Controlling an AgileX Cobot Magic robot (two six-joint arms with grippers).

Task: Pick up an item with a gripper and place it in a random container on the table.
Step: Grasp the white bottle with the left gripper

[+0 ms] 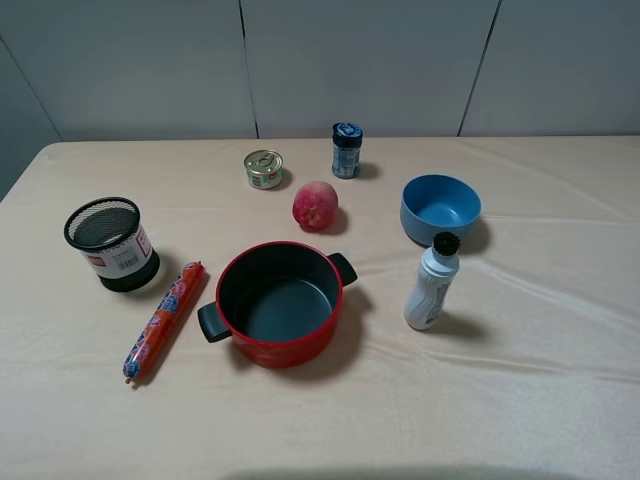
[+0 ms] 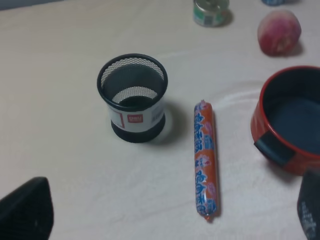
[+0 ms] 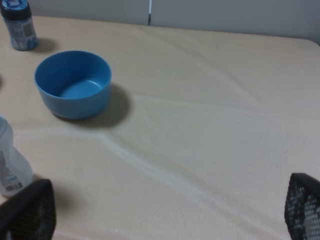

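Looking from high, we see the bottle (image 1: 432, 285) upright beside the blue bowl (image 1: 440, 208), the mesh cup (image 1: 110, 243) well apart. Left wrist: left gripper (image 2: 167, 215) spread, empty. Right wrist: right gripper (image 3: 165, 212) spread near the bottle; nothing picked, so we'd straddle it next.

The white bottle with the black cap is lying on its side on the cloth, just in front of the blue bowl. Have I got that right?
Not quite. The white bottle is not lying on its side; it stands upright with its black cap on top, as the exterior high view shows. The rest holds: it is on the cloth just in front of the blue bowl.
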